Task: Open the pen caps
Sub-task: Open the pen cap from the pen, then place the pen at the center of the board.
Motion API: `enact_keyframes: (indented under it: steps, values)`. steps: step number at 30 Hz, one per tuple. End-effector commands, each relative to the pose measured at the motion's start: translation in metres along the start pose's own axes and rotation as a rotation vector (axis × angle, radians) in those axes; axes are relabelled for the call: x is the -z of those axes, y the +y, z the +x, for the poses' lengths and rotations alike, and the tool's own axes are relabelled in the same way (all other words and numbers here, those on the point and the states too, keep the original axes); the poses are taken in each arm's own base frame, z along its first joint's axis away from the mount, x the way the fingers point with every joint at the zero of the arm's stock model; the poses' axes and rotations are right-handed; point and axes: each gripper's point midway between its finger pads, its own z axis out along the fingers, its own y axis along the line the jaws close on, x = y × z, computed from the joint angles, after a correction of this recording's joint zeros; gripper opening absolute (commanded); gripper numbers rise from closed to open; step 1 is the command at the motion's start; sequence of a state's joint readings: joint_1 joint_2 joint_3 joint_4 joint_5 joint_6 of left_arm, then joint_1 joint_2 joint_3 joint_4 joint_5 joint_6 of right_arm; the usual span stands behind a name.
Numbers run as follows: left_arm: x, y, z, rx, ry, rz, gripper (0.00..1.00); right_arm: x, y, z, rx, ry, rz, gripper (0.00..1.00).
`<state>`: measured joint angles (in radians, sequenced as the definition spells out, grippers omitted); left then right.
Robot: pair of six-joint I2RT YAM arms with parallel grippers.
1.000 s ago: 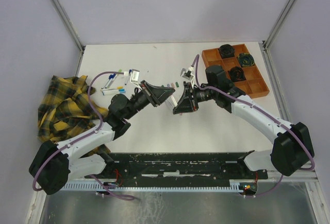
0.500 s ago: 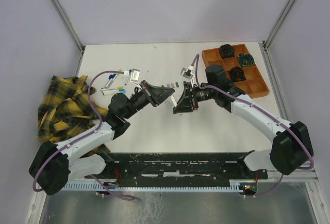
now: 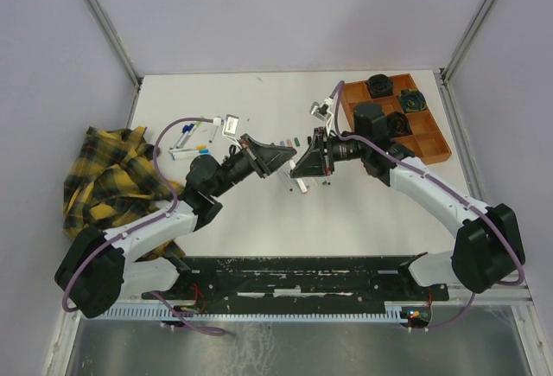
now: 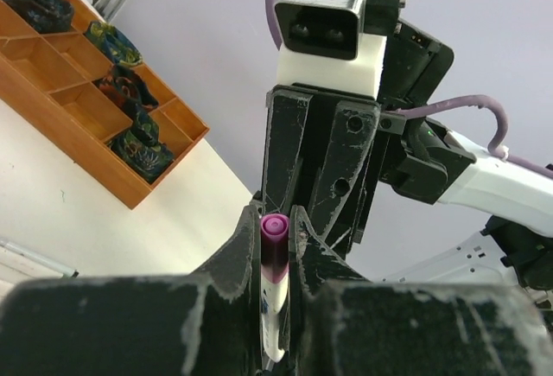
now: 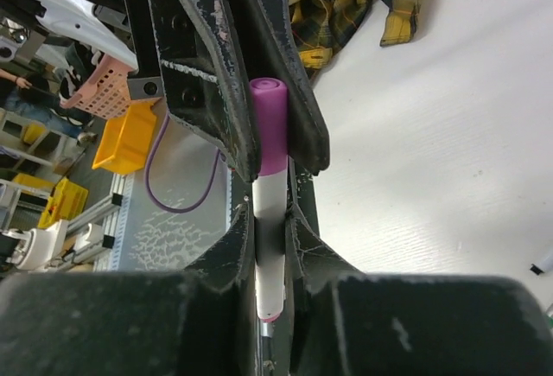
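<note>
One pen is held between both grippers above the middle of the table [image 3: 259, 212]. My left gripper [image 4: 275, 220] is shut on its purple cap [image 4: 275, 245], which is still on the pen. My right gripper [image 5: 270, 210] is shut on the white barrel [image 5: 270, 242] just below the cap [image 5: 270, 125]. In the top view the left gripper [image 3: 287, 161] and right gripper [image 3: 301, 168] meet tip to tip, and the pen's end [image 3: 301, 185] sticks out toward the near side. More pens and small coloured caps [image 3: 193, 140] lie at the back left, and several caps [image 3: 289, 141] behind the grippers.
An orange tray [image 3: 425, 145] with black round objects stands at the back right. A yellow plaid cloth [image 3: 108, 177] lies at the left edge. A lone pen tip [image 5: 541, 264] shows on the table in the right wrist view.
The right wrist has turned and shifted back and right, its gripper staying against the left one. The pen's white end now shows below the grippers. The left arm has barely moved.
</note>
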<state>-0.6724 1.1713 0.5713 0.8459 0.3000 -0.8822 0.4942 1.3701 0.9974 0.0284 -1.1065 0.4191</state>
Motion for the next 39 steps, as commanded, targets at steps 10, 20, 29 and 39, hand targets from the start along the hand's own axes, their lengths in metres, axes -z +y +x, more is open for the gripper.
enact_keyframes:
  steps: [10, 20, 29, 39]
  values:
    - [-0.013, -0.018, -0.19, -0.177, -0.456, -0.039, 0.03, -0.007, -0.015, 0.013, -0.067, 0.1, -0.06, 0.0]
    - [0.015, 0.012, -0.223, -0.195, -0.616, -0.201, 0.03, 0.016, -0.078, 0.022, -0.073, 0.136, 0.218, 0.0]
    - [0.016, 0.086, -0.149, -0.015, -0.41, -0.351, 0.03, 0.088, -0.205, 0.049, -0.108, 0.299, 0.836, 0.04]
    - [0.022, 0.148, -0.083, 0.108, -0.246, -0.571, 0.03, 0.109, -0.255, 0.072, -0.18, 0.343, 1.043, 0.1]
